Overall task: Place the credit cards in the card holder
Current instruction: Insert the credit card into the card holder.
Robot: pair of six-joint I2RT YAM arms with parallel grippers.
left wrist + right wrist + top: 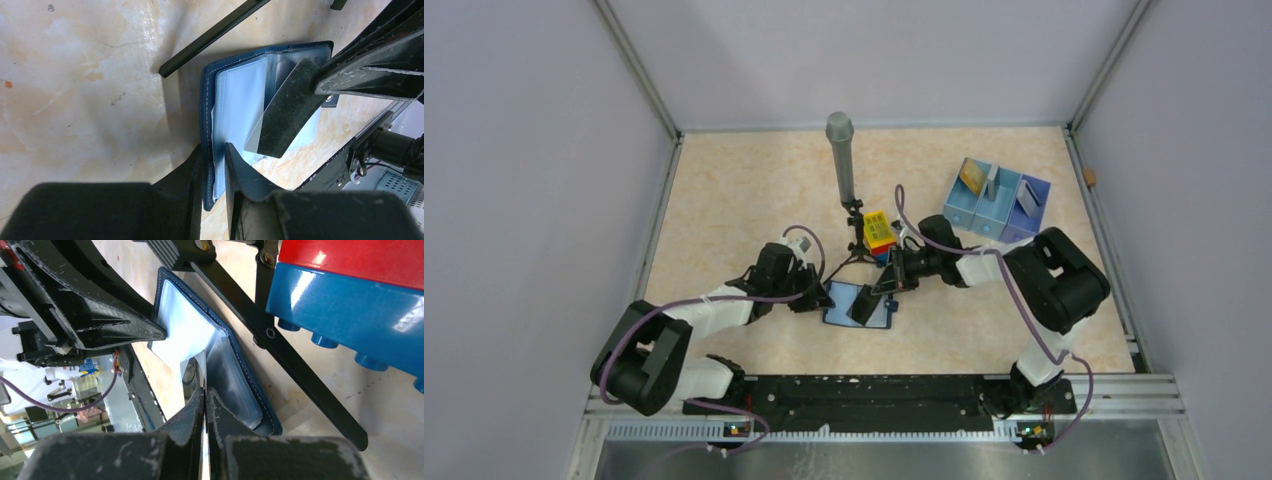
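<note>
The wallet [842,302] lies open on the surface [724,200] just in front of the 2 arms, its pale blue inside facing up and its navy cover showing round the rim. The left end effector [214,150] has its fingers nearly closed across the wallet's left edge, 1 finger on each side of the cover and inner leaf, pinning that edge down. The right end effector [206,392] comes in from the other side with its fingers fully closed on a dark card [286,114]. The card tilts down over the wallet's right half, its lower corner against the clear pockets; I cannot tell whether it has entered a slot. The 2 end effectors sit close together, with only the wallet between them. Just behind the wallet stands a toy block [879,232], yellow on top with red and blue below, close beside the right wrist. A black tripod [856,250] spreads its legs around the block and wallet, carrying an upright grey cylinder [841,150]. Well apart, at the far right of the surface, sits a pale blue tray [984,216] with 3 compartments: a gold card [971,176] stands in the left one, a pale card [1028,196] in the right one, and what looks like a grey card [992,186] in the middle.
</note>
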